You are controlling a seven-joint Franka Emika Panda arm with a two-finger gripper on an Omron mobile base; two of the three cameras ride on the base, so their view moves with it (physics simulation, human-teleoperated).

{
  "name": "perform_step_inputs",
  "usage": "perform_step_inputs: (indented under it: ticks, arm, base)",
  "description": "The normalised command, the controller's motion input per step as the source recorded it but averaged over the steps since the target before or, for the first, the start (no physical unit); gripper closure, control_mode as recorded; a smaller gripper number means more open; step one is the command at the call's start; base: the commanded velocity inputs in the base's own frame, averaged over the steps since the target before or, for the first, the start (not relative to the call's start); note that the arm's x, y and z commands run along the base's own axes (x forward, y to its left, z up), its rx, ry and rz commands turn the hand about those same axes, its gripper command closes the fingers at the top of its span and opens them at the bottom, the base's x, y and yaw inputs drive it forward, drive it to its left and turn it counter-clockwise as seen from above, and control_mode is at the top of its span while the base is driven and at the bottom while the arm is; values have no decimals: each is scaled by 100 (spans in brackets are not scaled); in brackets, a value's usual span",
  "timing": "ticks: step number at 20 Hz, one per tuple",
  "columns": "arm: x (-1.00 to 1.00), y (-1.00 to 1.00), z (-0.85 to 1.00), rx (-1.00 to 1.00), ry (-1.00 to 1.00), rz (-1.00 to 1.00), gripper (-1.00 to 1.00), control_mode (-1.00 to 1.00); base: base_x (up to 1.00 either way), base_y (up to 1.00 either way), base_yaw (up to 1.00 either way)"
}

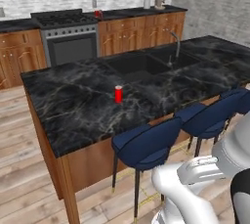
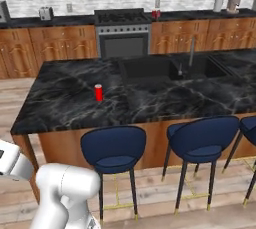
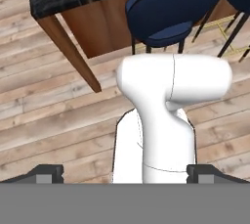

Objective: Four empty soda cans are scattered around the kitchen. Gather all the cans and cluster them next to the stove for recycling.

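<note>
Arm: folded low in front of the island (image 1: pixel 73 100), on the near side by the stools; white links bunch at the lower right of the left base view and the lower left of the right base view.
Hand: points down toward the wood floor (image 3: pixel 44 115); the hand view looks past the robot's body at floorboards, the island's near corner and a stool (image 3: pixel 168 15).
Gripper (image 3: pixel 125 173): fingers spread wide, one dark tip at each side of the hand view's bottom, nothing between them.
Can on island (image 1: pixel 118 94): bright red, upright, long axis vertical, silvery top up; stands on the black marble left of the sink (image 1: pixel 141 64), nearer the stool side than the far edge. Same can in the right base view (image 2: pixel 98 92).
Can by stove (image 1: pixel 98 14): darker red, looks upright, on the far counter just right of the stove (image 1: pixel 66 32); too small to read markings. Seen again in the right base view (image 2: pixel 155 14).
Stove: against the far brick wall, black cooktop over a steel oven front, between wooden cabinets.
Stools: blue seats lined along the island's near side, the leftmost (image 2: pixel 114 150) closest to the arm.
Distance: the gripper is well apart from both cans, with the island's edge and the stools between.
</note>
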Motion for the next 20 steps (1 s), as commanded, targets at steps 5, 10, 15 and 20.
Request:
perform_step_inputs:
  ticks: [5,10,15,20]
  arm:
    - [0,0,0,0,0,0,-100,100]
    - [0,0,0,0,0,0,-100,100]
    - [0,0,0,0,0,0,-100,100]
    - [0,0,0,0,0,0,-100,100]
  base:
    - [73,-3,0]
    - [45,0,0]
    - [37,0,0]
    - [37,0,0]
